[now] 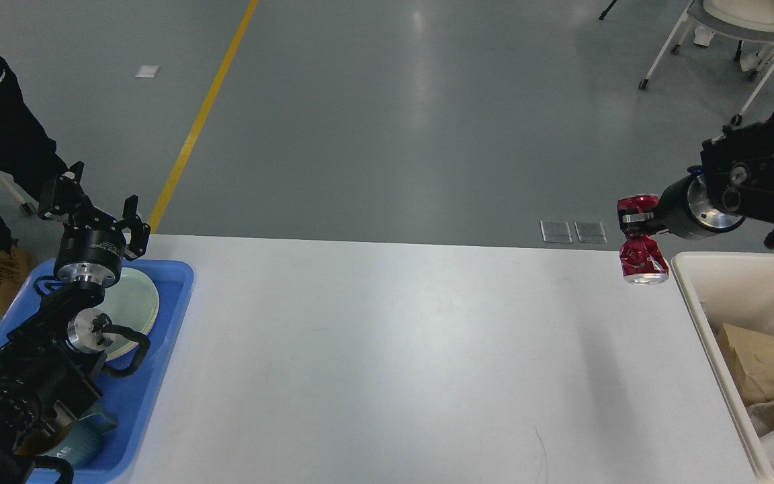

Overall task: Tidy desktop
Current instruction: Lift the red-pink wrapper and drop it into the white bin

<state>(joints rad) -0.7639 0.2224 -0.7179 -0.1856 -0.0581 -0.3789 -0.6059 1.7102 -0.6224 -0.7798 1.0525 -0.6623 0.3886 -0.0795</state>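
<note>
Right gripper (631, 224) of ours clamps one crushed red metal can (642, 258) above white desktop (387, 349) edge; left gripper (95, 202) spread wide, holding nothing. Cream bin (696, 296), blue tray (158, 323) both cut off.

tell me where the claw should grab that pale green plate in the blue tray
Grip the pale green round plate at its exposed right rim, coming from above and the right. It lies flat in the blue plastic tray, so only a thin edge offers itself, and the left arm covers its left side.
</note>
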